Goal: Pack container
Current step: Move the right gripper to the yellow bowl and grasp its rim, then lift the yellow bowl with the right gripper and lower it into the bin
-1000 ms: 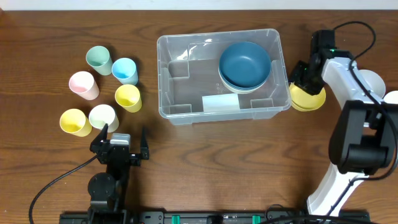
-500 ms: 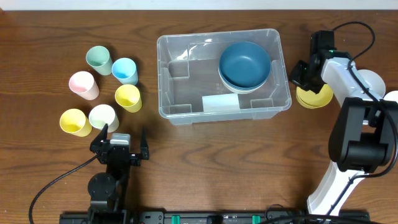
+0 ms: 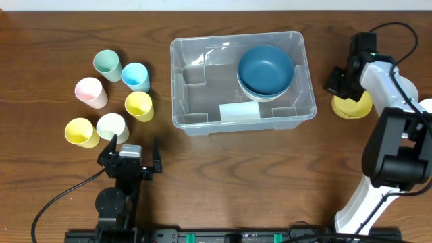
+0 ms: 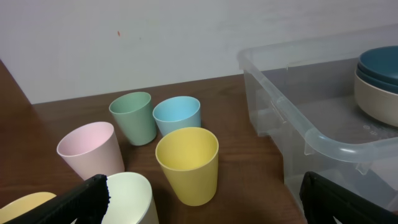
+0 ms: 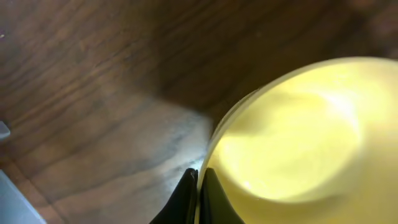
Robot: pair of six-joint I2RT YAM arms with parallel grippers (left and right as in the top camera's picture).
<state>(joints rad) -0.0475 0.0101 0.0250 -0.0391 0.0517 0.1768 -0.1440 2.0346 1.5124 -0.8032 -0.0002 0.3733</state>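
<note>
Right wrist view has the right gripper (image 5: 198,190) clenched on a yellow bowl (image 5: 292,137), the lip pinched between its fingers. Outward from those jaws, on their left, the container (image 3: 202,101) sits near, its long axis running across the table toward the other arm. Stacked blue and cream bowls (image 3: 265,69) fill its nearer end. I judge the right arm the closer one. Far off, the left gripper (image 3: 133,147) hangs released, with cups (image 3: 138,104) just ahead of its jaws.

A dark brown table (image 3: 223,162) with streaky wood grain fills the scene, backed at its far edge by a plain, pale wall (image 4: 186,37) bearing one small reddish speck, under soft, even light.
</note>
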